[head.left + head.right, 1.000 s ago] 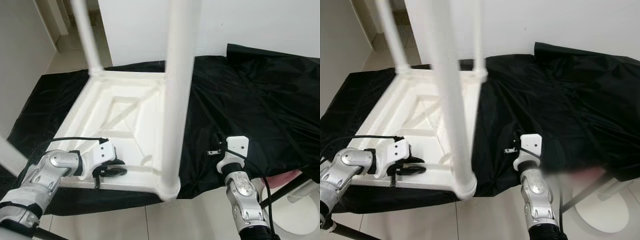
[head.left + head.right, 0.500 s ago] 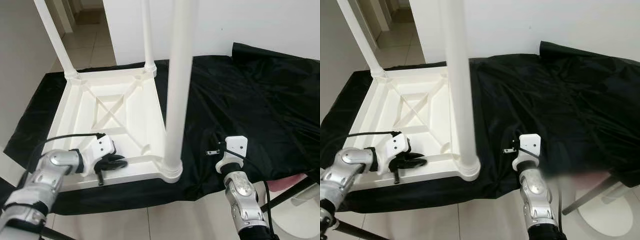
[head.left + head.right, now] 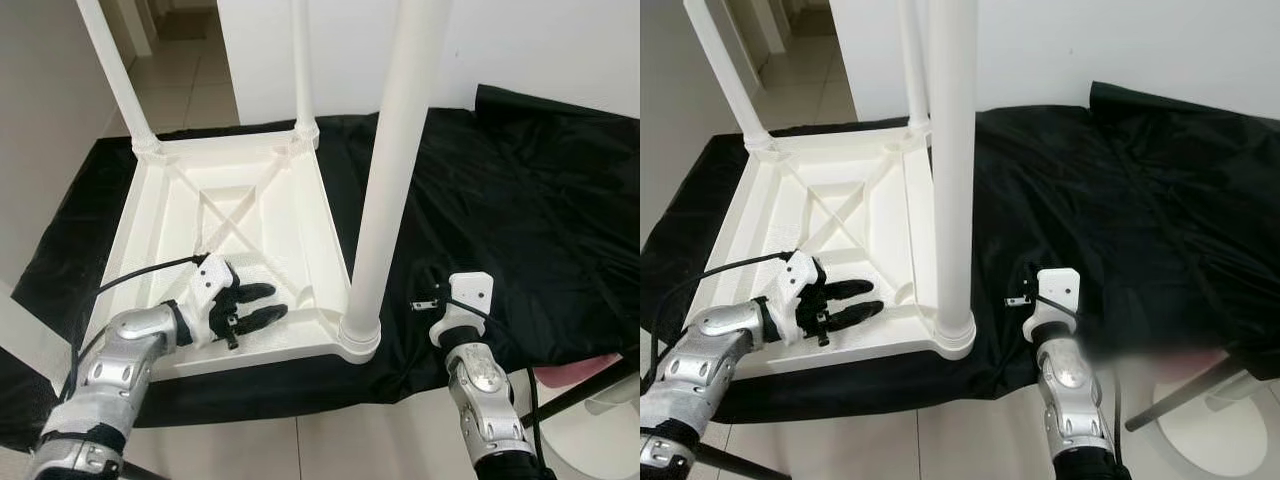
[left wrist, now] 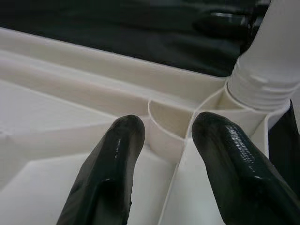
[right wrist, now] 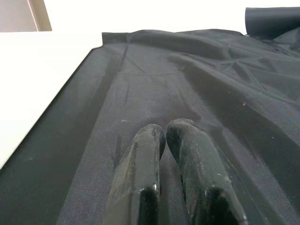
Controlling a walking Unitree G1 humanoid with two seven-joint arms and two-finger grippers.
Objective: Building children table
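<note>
A white plastic children's table (image 3: 135,240) lies upside down on a black cloth (image 3: 520,200). Four white legs stand up from it: a far left leg (image 3: 115,75), a far right leg, a near left leg and a near right leg (image 3: 395,170). My left gripper (image 3: 268,302) is open just above the ribbed underside by the near rim. Its fingers (image 4: 117,154) point at a curved rib (image 4: 171,117) beside the near right leg's base (image 4: 262,79). Nothing is between them. My right gripper (image 5: 164,133) is shut and empty, low over the cloth to the right of the table.
The cloth covers a low platform against a white wall (image 3: 560,40). Tiled floor (image 3: 300,450) runs along the near edge, and a passage (image 3: 190,60) opens at the far left. A pink object (image 3: 570,375) and a white round base (image 3: 610,410) sit at the lower right.
The head view has shifted. My left gripper has moved from the table's near rim inward and right toward the near right leg, and its fingers now stand apart. The right arm has stayed put.
</note>
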